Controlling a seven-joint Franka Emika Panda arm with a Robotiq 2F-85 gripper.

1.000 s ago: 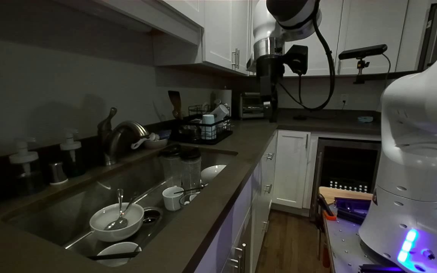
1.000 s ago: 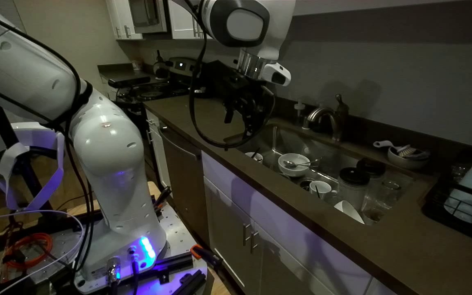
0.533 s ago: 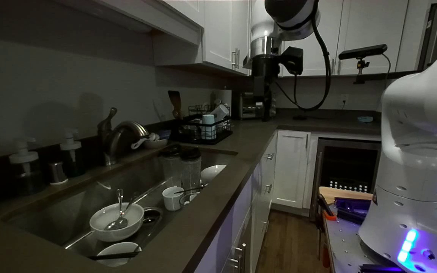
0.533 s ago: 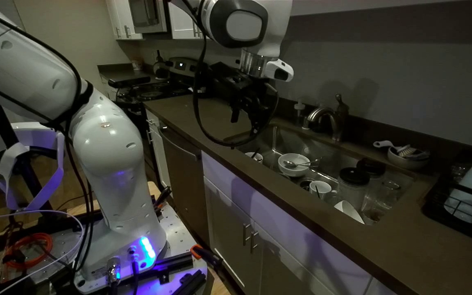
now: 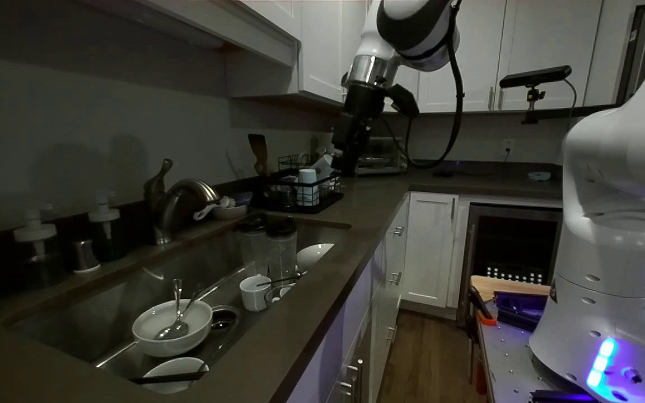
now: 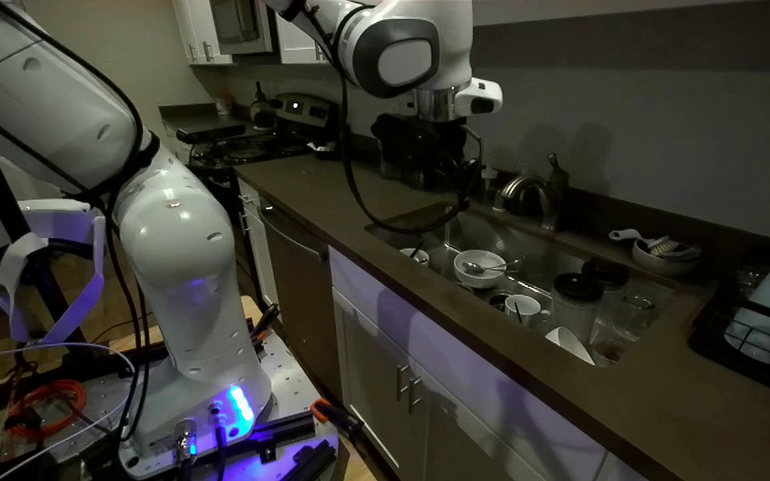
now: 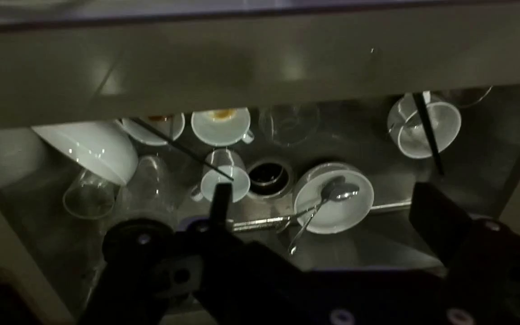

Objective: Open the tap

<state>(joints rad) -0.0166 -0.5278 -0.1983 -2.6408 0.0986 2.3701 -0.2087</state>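
End effector (image 7: 321, 189) noted with fingers (image 7: 438, 219) parted wide and nothing gripped. A white bowl (image 7: 350, 210) shows through the gap in the wrist view, as background only; no tap is made out there.

Left to right, in an exterior view: white-topped bottles (image 5: 35, 230) on the tabletop (image 5: 300, 313), toward 9 o'clock from the tap; wide sweeps that way are best avoided.

Next, lever (image 5: 157, 180), upright, tip leaned toward 1 o'clock. It is set on the wall side, at 10 o'clock from the arch of the spout (image 5: 194, 186). Direction of travel cannot be told; light pressure should be tried first.

Tap (image 5: 170, 208) at the back rim of the sink (image 5: 199, 254). No running water seen; judged unopened, with the reach toward it the step in hand.

Brush bowl (image 5: 230, 212) near, at 3 o'clock from the tap; to be cleared on the way in.

Rightmost, the end effector, higher than the tap and well apart, with the tap between 8 and 9 o'clock from it. Height is best kept until the arch is passed, then fingertips lowered beside the lever. Fingers might be narrowed for a firmer push. Main risk: spout knocked first.
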